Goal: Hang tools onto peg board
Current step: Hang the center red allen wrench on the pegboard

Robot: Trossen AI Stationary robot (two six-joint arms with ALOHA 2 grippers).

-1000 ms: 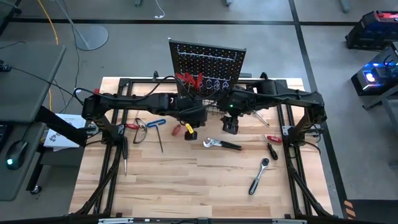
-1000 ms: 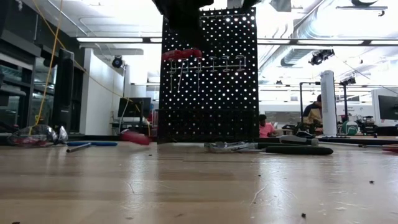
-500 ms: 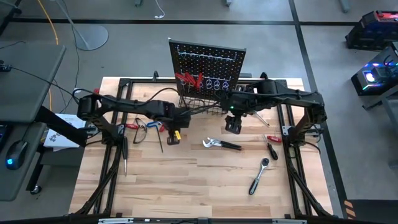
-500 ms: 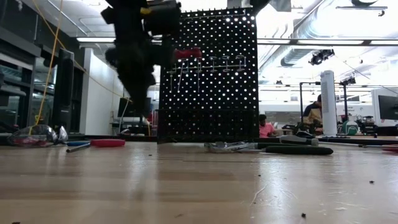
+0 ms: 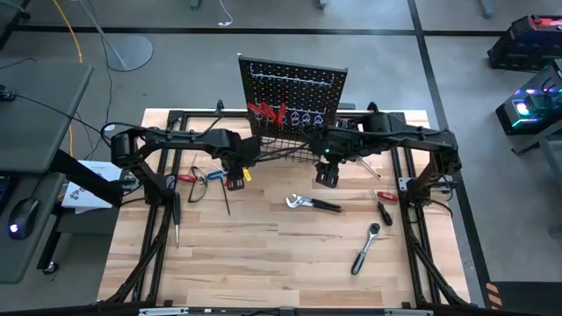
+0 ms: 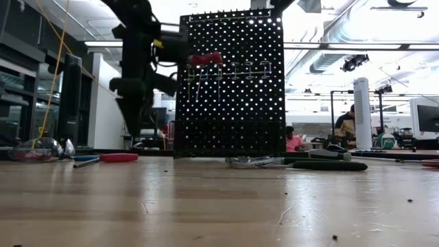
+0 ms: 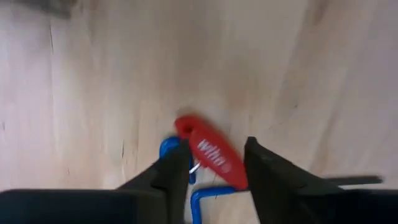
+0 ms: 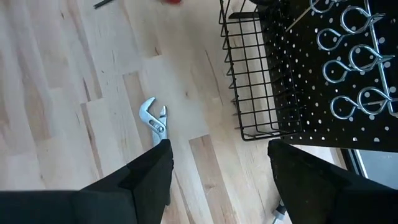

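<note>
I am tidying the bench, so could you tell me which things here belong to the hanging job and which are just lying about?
For the job:
peg board
red-handled tool
blue T-key
pliers
ratchet

Lying about:
safety glasses
computer mouse

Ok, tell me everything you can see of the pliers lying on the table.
The silver pliers with black handles lie flat on the pale wooden table, near its middle, in front of the black perforated peg board. The shiny metal jaws point toward the left arm's side and stand slightly apart; the dark handles trail toward the right arm's side. Nothing touches them but the tabletop. The right gripper hangs open nearby, toward the board, clear of them.
</note>
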